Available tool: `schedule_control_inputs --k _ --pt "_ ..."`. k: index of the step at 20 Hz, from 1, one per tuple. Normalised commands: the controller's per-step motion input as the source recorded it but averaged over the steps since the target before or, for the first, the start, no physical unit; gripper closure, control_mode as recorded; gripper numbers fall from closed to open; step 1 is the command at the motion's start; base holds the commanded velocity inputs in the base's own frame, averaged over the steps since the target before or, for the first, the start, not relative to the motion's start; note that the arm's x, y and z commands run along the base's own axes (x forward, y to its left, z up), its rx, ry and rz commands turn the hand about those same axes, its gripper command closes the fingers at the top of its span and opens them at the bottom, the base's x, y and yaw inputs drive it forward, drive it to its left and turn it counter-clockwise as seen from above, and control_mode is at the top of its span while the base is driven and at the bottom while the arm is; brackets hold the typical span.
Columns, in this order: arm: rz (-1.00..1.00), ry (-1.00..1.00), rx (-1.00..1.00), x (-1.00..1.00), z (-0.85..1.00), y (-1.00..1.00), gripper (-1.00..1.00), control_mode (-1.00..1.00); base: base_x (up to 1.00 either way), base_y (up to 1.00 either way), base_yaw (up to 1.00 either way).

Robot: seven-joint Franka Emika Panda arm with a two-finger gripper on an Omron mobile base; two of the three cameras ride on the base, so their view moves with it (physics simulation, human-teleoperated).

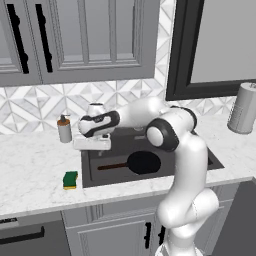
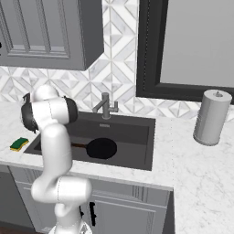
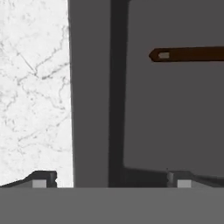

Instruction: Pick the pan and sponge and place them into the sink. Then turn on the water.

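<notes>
The gripper (image 1: 91,148) hangs with jaws apart over the left rim of the sink (image 1: 87,170). The pan (image 1: 142,162) lies in the basin, its handle reaching left and taking up the floor there. Left of the rim, bare tabletop (image 1: 35,165) surrounds the sponge (image 1: 70,179); a soap dispenser (image 1: 64,128) stands behind.

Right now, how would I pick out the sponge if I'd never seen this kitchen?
Find the dark grey sink sunk in the white marble counter. The sponge lies on the counter just outside the sink's left wall, near the front edge. It is the small green-topped, yellow-bottomed block, unlike the soap bottle by the backsplash.
</notes>
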Motion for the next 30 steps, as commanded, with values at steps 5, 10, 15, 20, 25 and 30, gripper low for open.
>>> schedule_control_inputs --k 5,10,15,20,25,30 --pt "0.08 0.26 -0.09 0.00 0.00 0.46 -1.00 -1.00 0.00 0.00 0.00" --pt "0.02 0.30 -0.17 0.00 0.00 0.48 -1.00 -1.00 0.00 0.00 0.00" --pt "0.00 0.01 -0.11 -0.13 -0.12 0.41 -1.00 -1.00 0.00 0.00 0.00" --pt "-0.04 -0.06 -0.02 -0.19 -0.03 0.18 -1.00 -1.00 0.00 0.00 0.00" --pt "-0.06 0.00 0.00 -0.27 0.00 0.00 -1.00 -1.00 0.00 0.00 0.00" --pt "-0.10 0.00 0.00 -0.42 -0.02 0.00 -1.00 -1.00 0.00 0.00 0.00"
